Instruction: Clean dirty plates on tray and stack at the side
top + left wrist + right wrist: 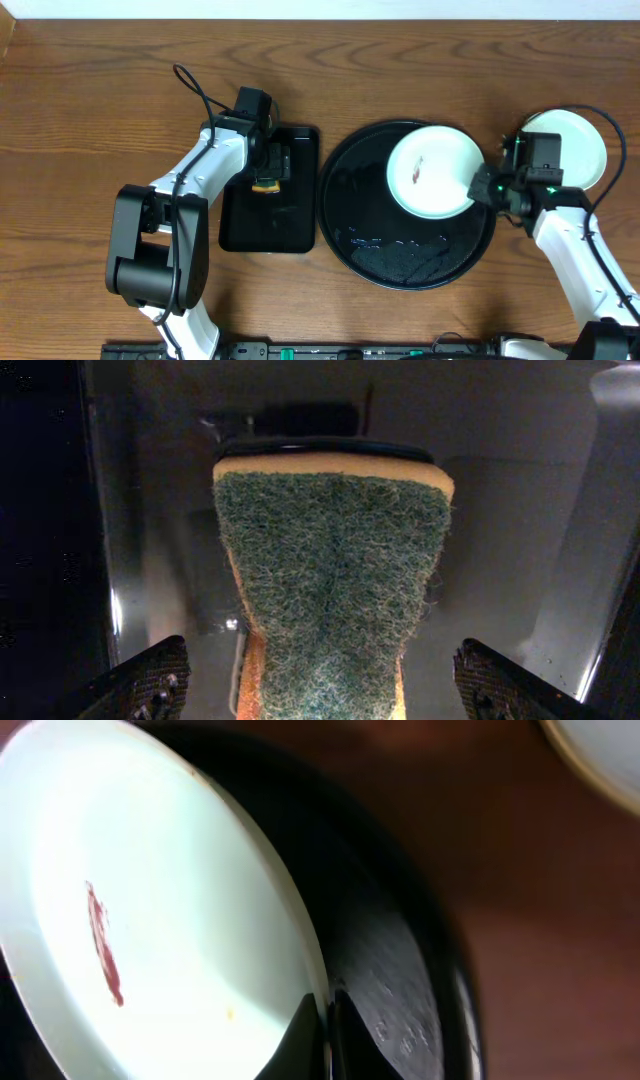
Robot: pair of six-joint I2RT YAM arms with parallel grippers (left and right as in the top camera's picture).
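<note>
1. Overhead: pale plate [445, 160], red-brown smear [417, 172] near centre, is held up over the right of the round tray [400, 255]. Right gripper [482, 188] is at its right rim. Second plate [575, 150] right of the tray, partly hidden by the arm.
2. Left wrist: left gripper [325, 685] jaws released, wide apart. Sponge [330, 580] between them, near end cut off.
3. Right wrist: jaws clenched on the plate rim. Fingertips blurred.

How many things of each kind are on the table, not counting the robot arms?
Plates: 2, a smeared plate over the round black tray and a second plate beside it.
Trays: 2, the round one and a rectangular black tray.
Sponges: 1, the sponge.
Total: 5
</note>
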